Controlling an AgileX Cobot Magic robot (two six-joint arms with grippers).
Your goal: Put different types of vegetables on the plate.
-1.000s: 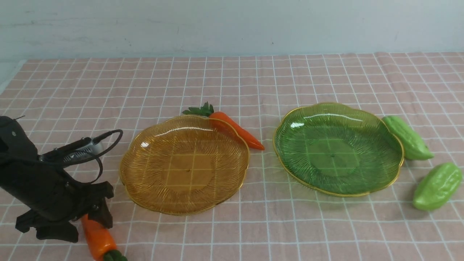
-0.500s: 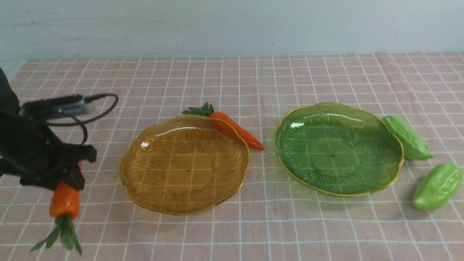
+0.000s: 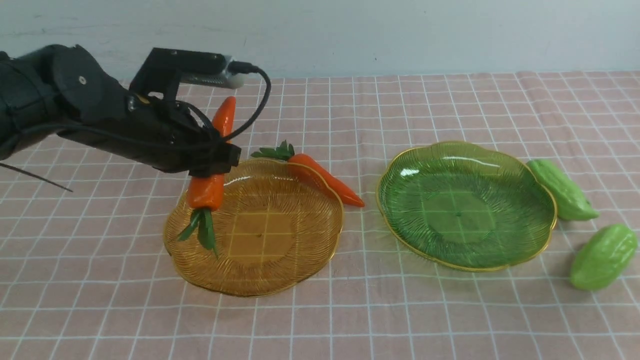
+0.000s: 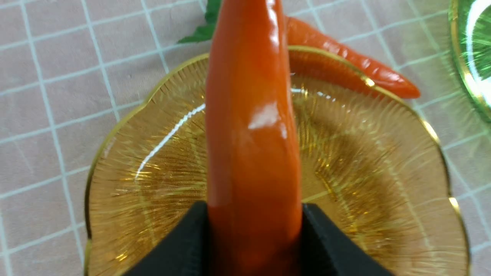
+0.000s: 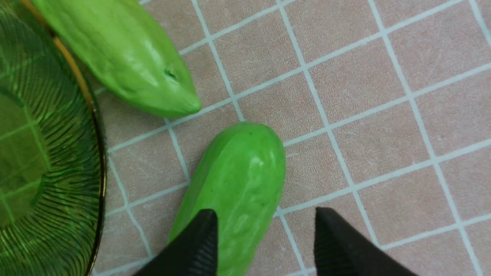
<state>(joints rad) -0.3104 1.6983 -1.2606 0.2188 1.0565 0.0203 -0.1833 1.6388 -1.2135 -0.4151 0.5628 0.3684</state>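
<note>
Orange carrot (image 3: 206,192), leaves down, hangs over the left rim of the amber plate (image 3: 295,265), gripped by our left end effector (image 3: 215,162). 2nd carrot (image 3: 327,182) lies against that plate's far rim. To its right we see the green plate (image 3: 500,262), then inner gourd (image 3: 562,190) & outer gourd (image 3: 602,257) on the table (image 3: 350,325). Right end effector (image 5: 264,214) hovers over the outer gourd, jaws apart, holding nothing.
</note>
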